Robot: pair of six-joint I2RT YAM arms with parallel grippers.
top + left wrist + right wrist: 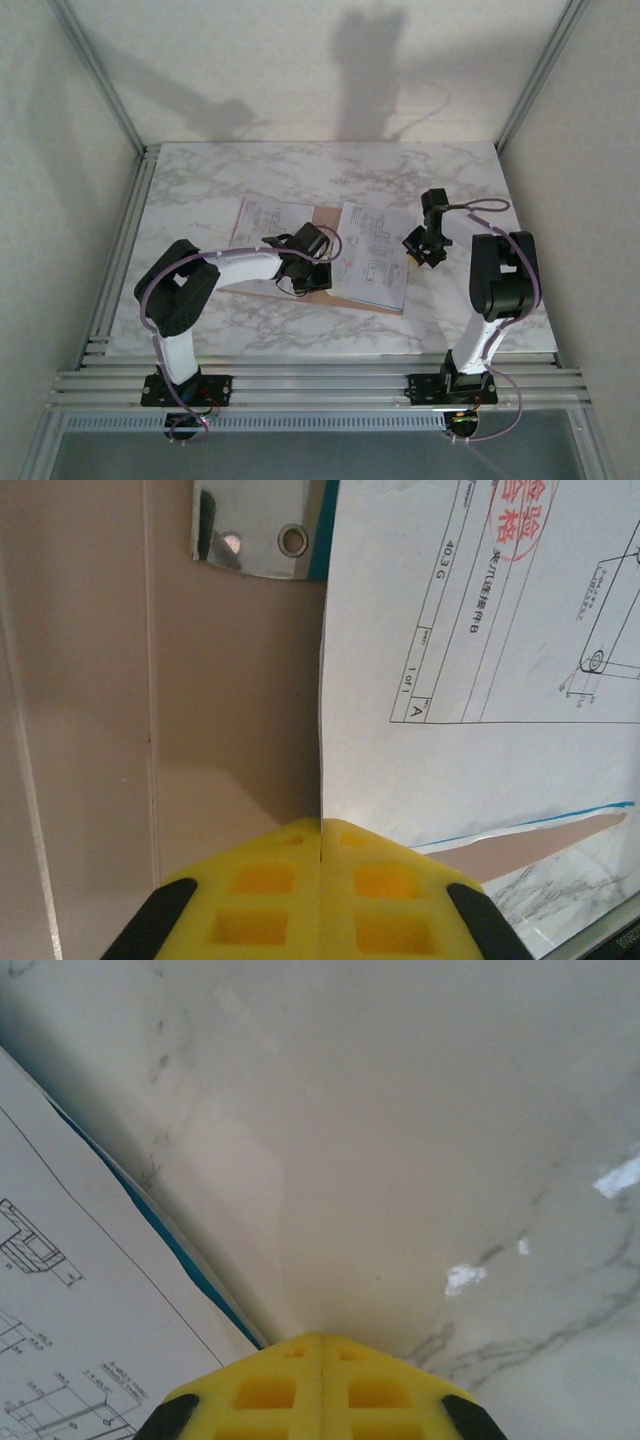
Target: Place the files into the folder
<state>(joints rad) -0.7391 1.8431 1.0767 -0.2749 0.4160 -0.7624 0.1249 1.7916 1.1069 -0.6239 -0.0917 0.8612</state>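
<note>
White files point(480, 730) edge at left hand point(320, 826), folder point(230, 730) beneath

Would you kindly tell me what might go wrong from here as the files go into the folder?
1. The left gripper is shut at the printed sheet's edge; whether it pinches it is unclear, but a pull might crease it.
2. The metal clip on the folder sits near that sheet's side edge and could snag it.
3. The right gripper is shut over the marble table beside the blue-edged sheet, steadying nothing, so papers may slide.
</note>
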